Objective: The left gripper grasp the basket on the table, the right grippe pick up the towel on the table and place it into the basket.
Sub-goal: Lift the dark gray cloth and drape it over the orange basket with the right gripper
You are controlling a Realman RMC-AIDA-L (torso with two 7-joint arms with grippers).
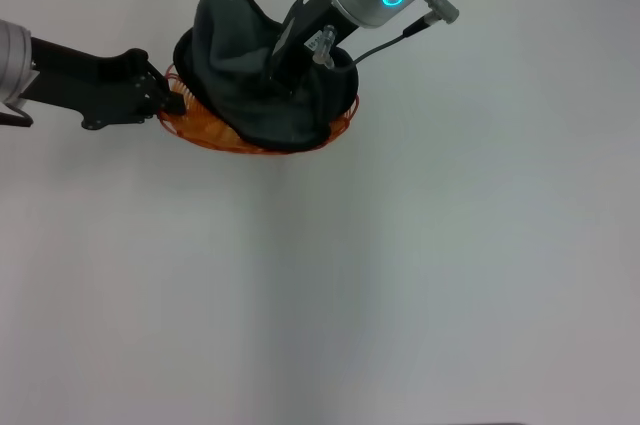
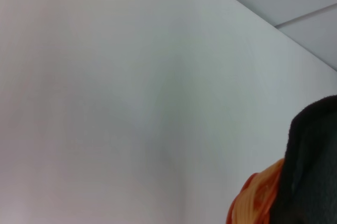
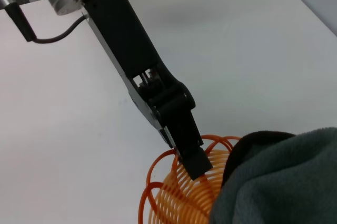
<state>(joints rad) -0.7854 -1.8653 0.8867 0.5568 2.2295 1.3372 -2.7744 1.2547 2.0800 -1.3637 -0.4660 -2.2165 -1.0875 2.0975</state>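
The orange wire basket (image 1: 205, 130) is held up above the white table (image 1: 400, 275) at the back left. The dark grey towel (image 1: 245, 60) lies heaped in it, spilling over the rim and rising to a peak at the far side. My right gripper (image 1: 278, 80) reaches down into the cloth from the back right, shut on the towel, with its fingertips buried in the folds. From the left, my left gripper (image 1: 172, 95) is shut on the basket's near-left rim. The right wrist view shows its black finger (image 3: 192, 161) on the basket's loops (image 3: 174, 197) beside the towel (image 3: 284, 182).
The left wrist view shows bare white tabletop (image 2: 131, 103), with a corner of the basket (image 2: 258, 197) and towel (image 2: 316, 166). The table's back edge runs just behind the basket. Open tabletop lies to the front and right.
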